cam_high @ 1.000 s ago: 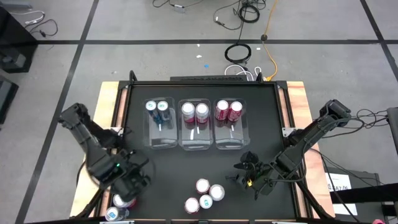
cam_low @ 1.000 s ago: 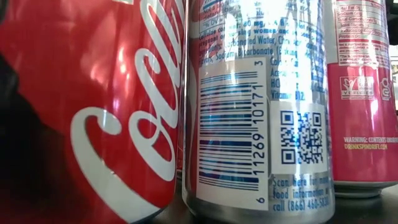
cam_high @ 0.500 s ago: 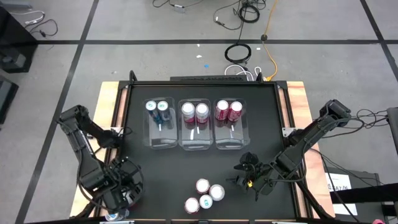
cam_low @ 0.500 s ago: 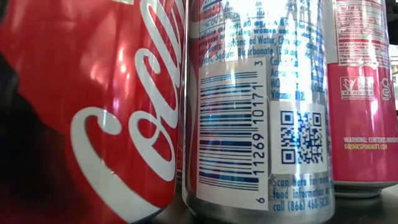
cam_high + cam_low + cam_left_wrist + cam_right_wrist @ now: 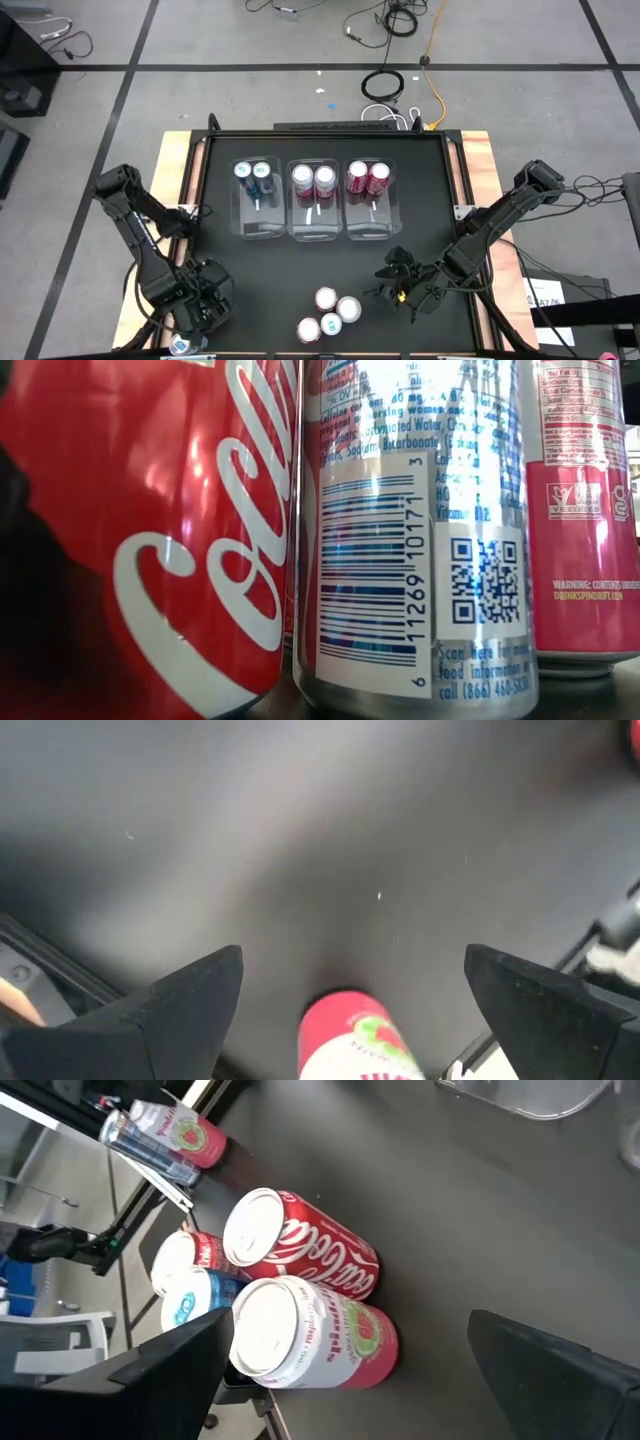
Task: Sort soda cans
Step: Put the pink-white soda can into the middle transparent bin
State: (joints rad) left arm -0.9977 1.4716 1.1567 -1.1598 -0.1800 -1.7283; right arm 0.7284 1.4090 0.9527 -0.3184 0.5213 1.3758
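Left pincer (image 5: 200, 308) was held spread at worktop's (image 5: 300, 265) near left corner, over pink-and-white can (image 5: 358, 1038); nothing was gripped. Right pincer (image 5: 392, 283) was held spread, empty, just right of loose cluster (image 5: 328, 313) of four cans at near edge: red cola can (image 5: 300, 1255), pink can (image 5: 305, 1335), two partly hidden. Six cans were seen stood in pairs in three clear bins (image 5: 313, 230): teal pair (image 5: 252, 172), pink-and-white pair (image 5: 313, 179), dark red pair (image 5: 367, 177).

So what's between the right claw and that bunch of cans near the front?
Only bare black table, seen from above, separates the right gripper from the cans.
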